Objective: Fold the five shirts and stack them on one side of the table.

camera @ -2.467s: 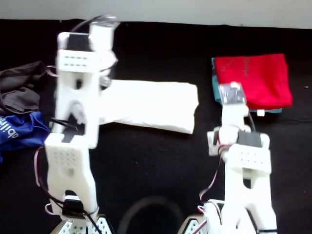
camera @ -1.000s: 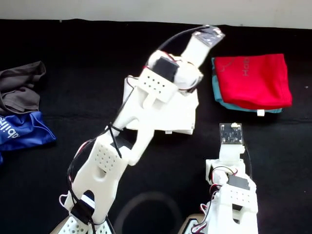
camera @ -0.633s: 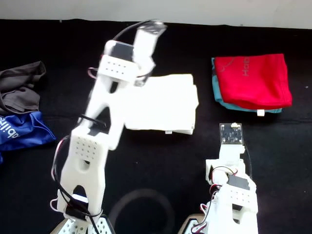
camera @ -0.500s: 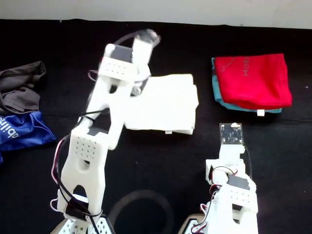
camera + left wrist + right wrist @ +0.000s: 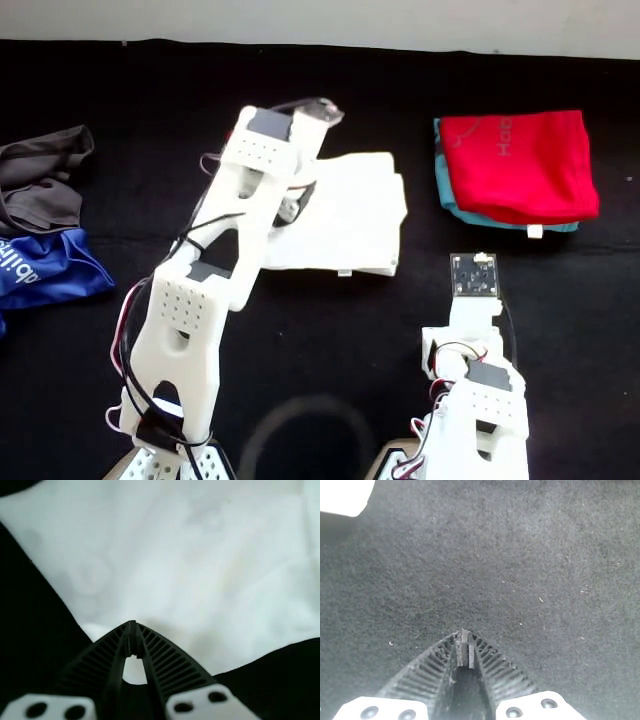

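Left pincer [image 5: 132,625] closed tight over folded white cloth shirt [image 5: 350,210]; right pincer [image 5: 465,644] closed above black table [image 5: 530,555].

Soft matt white cloth shirt [image 5: 200,555]; fuzzy black fabric table cover [image 5: 530,545]; ribbed plastic right gripper [image 5: 465,650].

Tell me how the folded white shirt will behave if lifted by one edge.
Probably floppy: the white shirt is soft cloth in loose layers, so a one-edge lift would likely undo the fold. Pushed on the fuzzy black cloth, it may bunch rather than slide.
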### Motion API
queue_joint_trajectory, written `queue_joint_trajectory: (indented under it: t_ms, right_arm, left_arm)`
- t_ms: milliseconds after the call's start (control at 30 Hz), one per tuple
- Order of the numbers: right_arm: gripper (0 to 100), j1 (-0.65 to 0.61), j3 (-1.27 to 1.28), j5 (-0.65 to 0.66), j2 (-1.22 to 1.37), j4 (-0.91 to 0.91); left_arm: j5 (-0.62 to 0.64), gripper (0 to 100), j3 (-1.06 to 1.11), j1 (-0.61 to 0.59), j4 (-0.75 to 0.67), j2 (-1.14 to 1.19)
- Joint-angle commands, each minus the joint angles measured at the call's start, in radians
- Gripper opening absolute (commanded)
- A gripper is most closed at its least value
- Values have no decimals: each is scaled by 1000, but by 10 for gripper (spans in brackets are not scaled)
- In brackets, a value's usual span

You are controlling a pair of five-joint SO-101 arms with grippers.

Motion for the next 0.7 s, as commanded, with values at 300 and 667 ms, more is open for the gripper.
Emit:
queue_joint_trajectory:
  t_ms: [300,667]
  right_arm:
    - [6,21,-232,6,5,305]
    - [6,-53,-906,5,18,696]
  left_arm:
    - [6,9,-125,-130,-236,113]
    - [6,9,-380,-140,-186,237]
